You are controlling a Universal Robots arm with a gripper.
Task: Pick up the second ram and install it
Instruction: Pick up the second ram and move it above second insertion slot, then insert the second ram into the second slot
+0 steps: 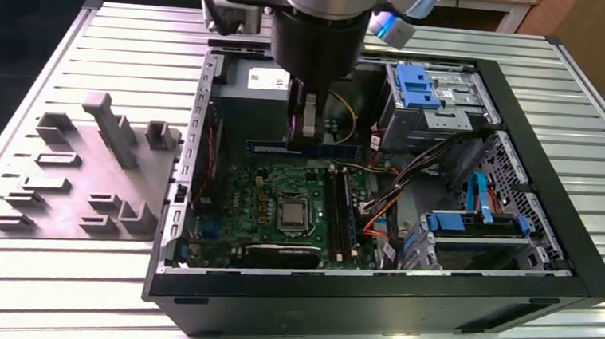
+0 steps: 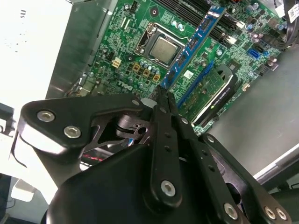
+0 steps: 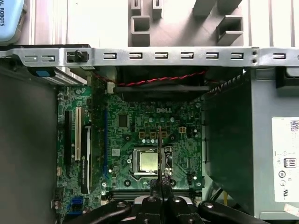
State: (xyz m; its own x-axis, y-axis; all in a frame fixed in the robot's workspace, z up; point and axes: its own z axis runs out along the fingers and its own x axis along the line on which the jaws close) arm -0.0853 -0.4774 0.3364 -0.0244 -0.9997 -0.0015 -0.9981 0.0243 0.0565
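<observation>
Pinches the second ram (image 1: 336, 150) between the jaws, pressed together on its flat faces near the middle, with both ends sticking out free. Holds it level and on edge above the open case (image 1: 378, 307), over the line between the grey power supply (image 1: 244, 93) and the green motherboard (image 1: 263, 191), and by the look of it touching neither. Runs out from the tips of the jaws as a blue strip in the second wrist view, passing over the board beside the processor (image 2: 163, 46). Lies crosswise to the memory slots (image 1: 340, 208) rather than along them, and short of them on the power-supply side. Hangs well apart from the grey holder (image 1: 78, 178) on the counter (image 1: 16, 293), off to the exterior view's left.

Judging from this pose, several ways to go wrong:
- **Jamming:** would jam or chip against the slot rims if pressed down before being turned into line.
- **Snagging:** could catch the cables (image 1: 392, 196) just beside the slots, on the exterior view's right, while swinging round.
- **Crooked seating:** may rock in so narrow a pinch, dipping one end first and catching only one latch.
- **Wrong way round:** might meet the slot key back to front. Cannot tell the notch position from here.
- **Too much force:** risks flexing the motherboard with a hard push on a misaligned stick.
</observation>
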